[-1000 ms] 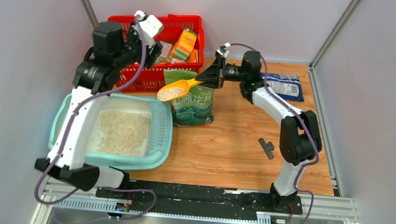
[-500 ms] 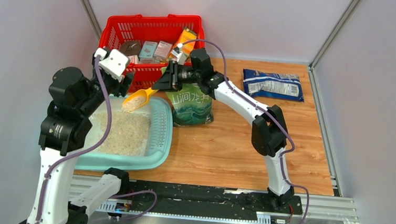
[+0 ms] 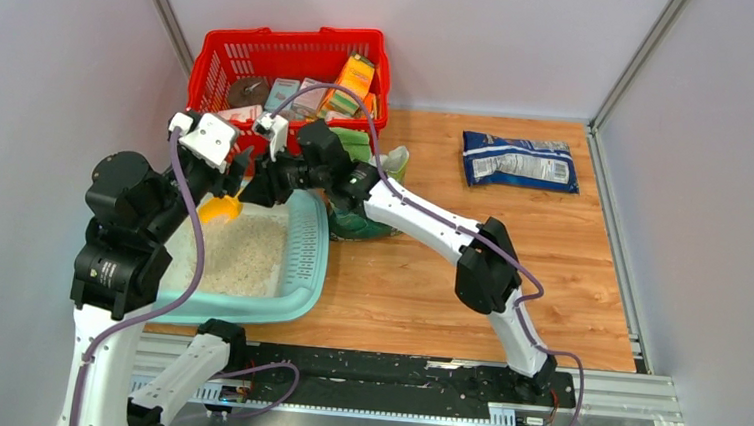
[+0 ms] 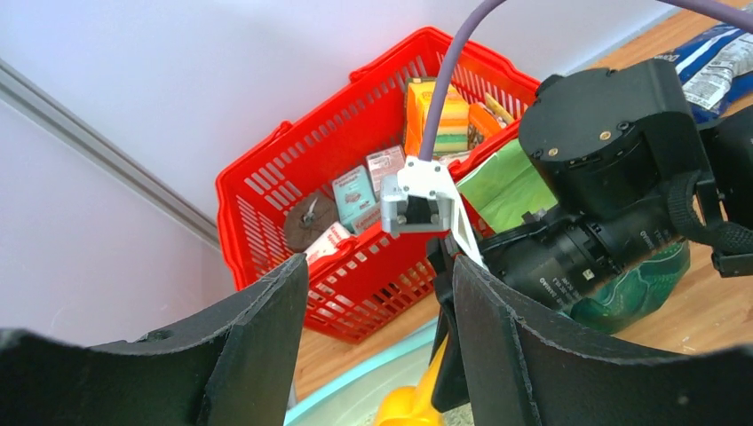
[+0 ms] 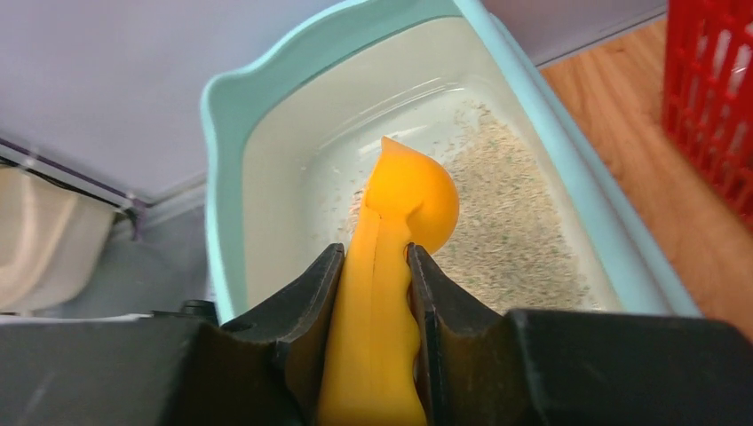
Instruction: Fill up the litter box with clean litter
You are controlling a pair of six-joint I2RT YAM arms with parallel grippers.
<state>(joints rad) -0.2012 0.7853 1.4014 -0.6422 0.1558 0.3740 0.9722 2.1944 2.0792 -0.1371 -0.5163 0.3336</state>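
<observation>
Reaching far left across the table, the right arm is seen stretched over the litter box [image 3: 304,268], where a second earlier it was held above the green bag [image 3: 350,223] with a loaded scoop. The right gripper [image 5: 368,257] is pinched on the handle of the yellow scoop [image 5: 410,197], whose bowl is turned downward just above the clean litter [image 5: 519,222] heaped inside the box at the near left. The left arm has been drawn back and raised beside the box; the left gripper [image 4: 380,266] is spread, nothing held, with the red basket [image 4: 266,177] seen beyond it
</observation>
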